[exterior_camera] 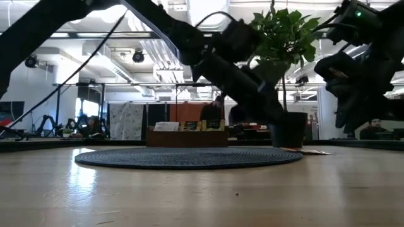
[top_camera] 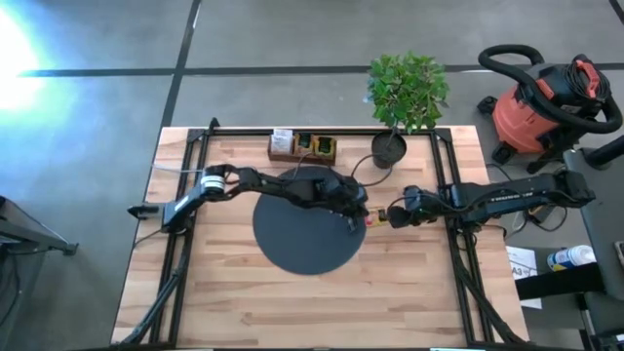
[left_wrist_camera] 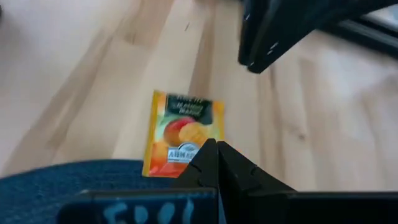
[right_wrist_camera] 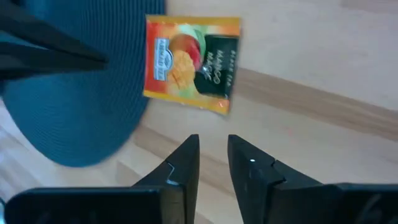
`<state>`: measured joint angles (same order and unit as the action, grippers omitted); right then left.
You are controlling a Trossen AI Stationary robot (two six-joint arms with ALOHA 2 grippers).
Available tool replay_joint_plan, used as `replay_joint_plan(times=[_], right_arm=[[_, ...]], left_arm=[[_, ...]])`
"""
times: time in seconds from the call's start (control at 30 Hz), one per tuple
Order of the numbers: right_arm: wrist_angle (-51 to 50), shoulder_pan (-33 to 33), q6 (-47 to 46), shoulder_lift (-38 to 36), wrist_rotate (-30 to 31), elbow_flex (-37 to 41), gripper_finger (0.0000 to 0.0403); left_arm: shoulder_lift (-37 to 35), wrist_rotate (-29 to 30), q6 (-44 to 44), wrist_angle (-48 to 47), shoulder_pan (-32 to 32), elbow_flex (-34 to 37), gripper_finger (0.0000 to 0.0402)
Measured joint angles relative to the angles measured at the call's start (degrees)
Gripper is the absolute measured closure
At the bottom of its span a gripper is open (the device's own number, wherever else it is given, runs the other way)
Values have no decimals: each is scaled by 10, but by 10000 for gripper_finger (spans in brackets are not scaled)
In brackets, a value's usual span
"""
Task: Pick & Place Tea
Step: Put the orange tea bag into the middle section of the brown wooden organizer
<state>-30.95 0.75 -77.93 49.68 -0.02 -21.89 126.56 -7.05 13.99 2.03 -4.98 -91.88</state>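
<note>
Left claw (left_wrist_camera: 214, 163) pinched beside sachet (left_wrist_camera: 182, 134).

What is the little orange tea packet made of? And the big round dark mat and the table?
The tea packet looks like printed paper, perhaps slightly glossy: flat, with fruit pictures and crimped ends. The round mat seems woven or ribbed fabric or plastic fibre; fine ridges show. The table looks like pale wood planks, with visible grain and seams.
</note>
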Motion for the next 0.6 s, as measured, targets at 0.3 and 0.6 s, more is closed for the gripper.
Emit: replay_joint_plan(times=[0.3, 0.6], right_arm=[[57, 0, -17, -1, 32, 39, 282], [61, 0, -22, 0, 35, 46, 234]], left_arm=[[30, 17, 16, -9, 5, -8, 401], [48, 26, 17, 19, -3, -8, 401]])
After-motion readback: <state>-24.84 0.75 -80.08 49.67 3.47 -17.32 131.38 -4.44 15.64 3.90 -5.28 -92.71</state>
